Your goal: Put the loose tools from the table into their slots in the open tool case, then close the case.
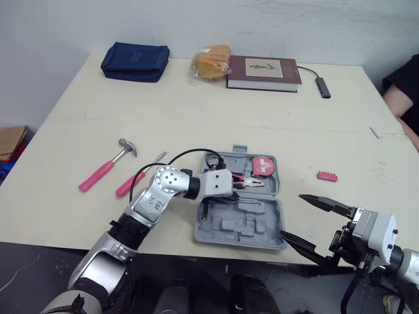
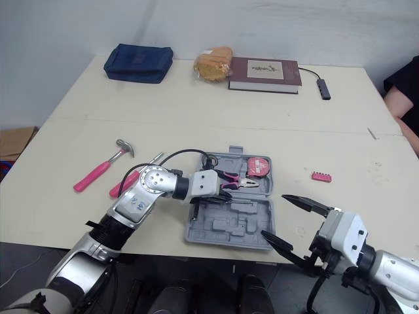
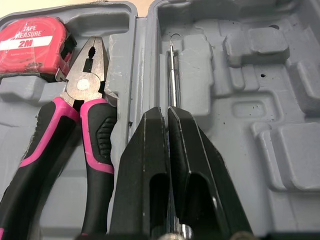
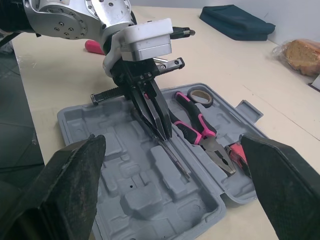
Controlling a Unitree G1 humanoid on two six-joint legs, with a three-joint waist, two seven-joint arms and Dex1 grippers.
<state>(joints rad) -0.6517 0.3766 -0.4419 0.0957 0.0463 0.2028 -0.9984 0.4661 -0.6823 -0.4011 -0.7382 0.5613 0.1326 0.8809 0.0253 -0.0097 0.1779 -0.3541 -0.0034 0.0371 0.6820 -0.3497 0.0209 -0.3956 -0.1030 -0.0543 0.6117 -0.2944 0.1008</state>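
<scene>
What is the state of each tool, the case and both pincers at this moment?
tool case, open, lying flat on the table.
left pincer, shut on metal rod, inside the case.
right pincer, open, holding nothing.
pliers, jaws closed, seated in slot.
tape measure, seated in slot.
hammer, loose on table.
pink screwdriver, loose on table.
book, closed.

One readable label in play, and it's on the tape.
The red plastic tape measure, seated in its slot of the grey moulded tool case, carries a white strip reading "TAPE MEASURE 2M". The cream title panel on the dark red hardcover book is too small to read.
</scene>
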